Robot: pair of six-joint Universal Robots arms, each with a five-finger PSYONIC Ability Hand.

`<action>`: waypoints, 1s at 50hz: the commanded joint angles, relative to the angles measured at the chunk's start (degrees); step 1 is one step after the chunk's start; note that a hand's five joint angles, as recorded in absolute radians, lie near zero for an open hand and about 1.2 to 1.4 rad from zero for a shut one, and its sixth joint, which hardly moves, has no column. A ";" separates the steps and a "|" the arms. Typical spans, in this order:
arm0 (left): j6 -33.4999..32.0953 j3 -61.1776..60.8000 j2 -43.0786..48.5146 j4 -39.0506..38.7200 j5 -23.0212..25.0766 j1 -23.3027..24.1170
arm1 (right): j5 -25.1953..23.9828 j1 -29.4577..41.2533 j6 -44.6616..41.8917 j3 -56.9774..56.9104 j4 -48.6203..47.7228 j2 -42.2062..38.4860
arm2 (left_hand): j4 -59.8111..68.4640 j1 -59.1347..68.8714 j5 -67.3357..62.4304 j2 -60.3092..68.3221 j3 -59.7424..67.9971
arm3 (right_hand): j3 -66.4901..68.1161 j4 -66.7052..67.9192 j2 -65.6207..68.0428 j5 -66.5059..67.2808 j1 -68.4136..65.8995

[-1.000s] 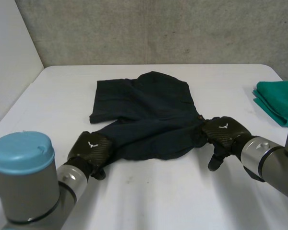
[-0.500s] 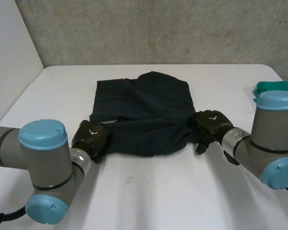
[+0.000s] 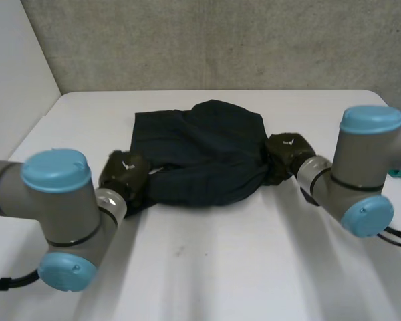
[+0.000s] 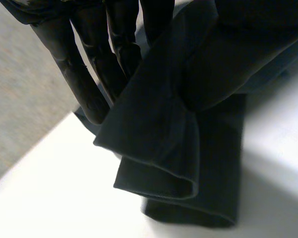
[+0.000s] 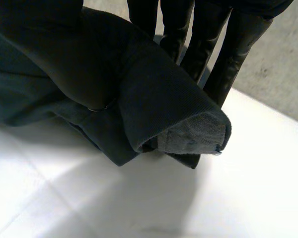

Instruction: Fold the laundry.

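The left hand (image 3: 123, 175) and the right hand (image 3: 287, 151) each pinch a near corner of the dark garment (image 3: 200, 144) — fingers clamped on cloth — to fold it.

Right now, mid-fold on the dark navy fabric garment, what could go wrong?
1. Slip: the left hand and right hand pinch the dark navy fabric garment only near its corners, and loose hems hang past the fingers.
2. Uneven fold: the raised edge sags and bunches between the hands, so it may crease.
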State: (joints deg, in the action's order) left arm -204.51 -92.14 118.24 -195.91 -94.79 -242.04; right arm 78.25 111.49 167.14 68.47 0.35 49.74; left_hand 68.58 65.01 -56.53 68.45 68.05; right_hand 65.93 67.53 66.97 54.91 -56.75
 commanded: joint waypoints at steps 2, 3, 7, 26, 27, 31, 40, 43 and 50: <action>0.42 -0.49 -15.04 8.69 0.04 -0.28 | -0.64 -0.66 -14.89 -6.33 17.38 11.50 | 11.42 14.99 -13.47 11.55 11.95 | 14.07 12.47 13.03 15.09 -23.25; 0.42 -0.32 -17.75 11.31 0.04 -0.19 | -0.46 -0.57 -16.91 -6.95 19.06 12.65 | 11.42 14.99 -13.47 11.55 11.95 | 14.07 12.47 13.03 15.09 -23.25; 0.51 0.38 -24.96 17.12 1.27 -0.01 | 0.24 -0.31 -24.92 -10.11 25.83 18.01 | 11.42 14.99 -13.47 11.55 11.95 | 14.07 12.47 13.03 15.09 -23.25; 0.34 7.50 -27.04 22.50 4.79 -0.27 | 0.42 0.05 -27.57 -17.41 31.90 19.97 | 11.42 14.99 -13.47 11.55 11.95 | 14.07 12.47 13.03 15.09 -23.25; 0.42 7.59 -25.27 22.41 4.79 -0.27 | 0.42 0.13 -27.57 -17.50 32.17 17.08 | 11.42 14.99 -13.47 11.55 11.95 | 14.07 12.47 13.03 15.09 -23.25; 0.16 9.87 -16.48 20.75 4.53 -0.45 | 0.77 0.31 -27.57 -18.11 32.00 11.27 | 11.42 14.99 -13.47 11.55 11.95 | 14.07 12.47 13.03 15.09 -23.25; -0.37 22.61 -0.56 7.32 3.82 -1.59 | 4.63 0.93 -24.50 -27.51 17.96 -1.40 | 11.42 14.99 -13.47 11.55 11.95 | 14.07 12.47 13.03 15.09 -23.25; -0.37 27.27 1.38 -4.01 3.65 -2.82 | 4.81 0.93 -21.60 -31.19 5.52 -2.63 | 11.42 14.99 -13.47 11.55 11.95 | 14.07 12.47 13.03 15.09 -23.25; -0.28 30.80 -1.34 -32.06 3.38 -2.30 | 5.51 1.10 -17.02 -34.20 -23.44 -1.58 | 11.42 14.99 -13.47 11.55 11.95 | 14.07 12.47 13.03 15.09 -23.25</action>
State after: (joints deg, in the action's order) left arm -204.91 -63.87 119.60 -207.20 -91.08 -244.55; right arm 83.22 112.44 146.47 36.67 -1.33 47.21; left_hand 68.85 65.01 -57.13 68.76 68.33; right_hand 67.23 68.24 67.02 55.44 -56.75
